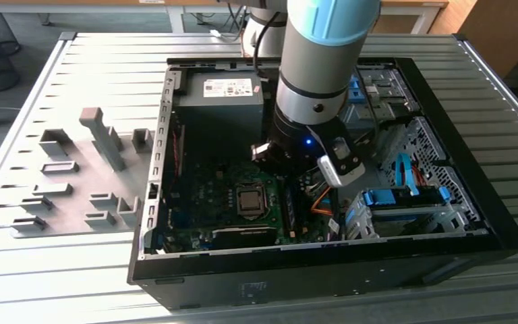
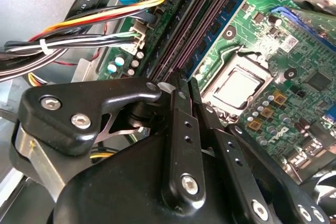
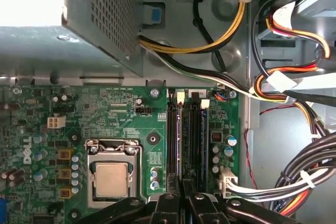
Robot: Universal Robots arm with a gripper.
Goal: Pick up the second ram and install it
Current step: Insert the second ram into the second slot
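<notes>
While the open computer case lies on the slatted table, the arm reaches into it with its gripper over the motherboard. The fingers are drawn almost together above the memory slots. The second ram stands on edge among those slots, in line with the fingers; contact cannot be told. In the exterior view, the power supply sits at eleven o'clock in the case and blue drive clips at four. Cable bundles run beside the slots. Grey holder blocks stand at nine o'clock, outside the case.
</notes>
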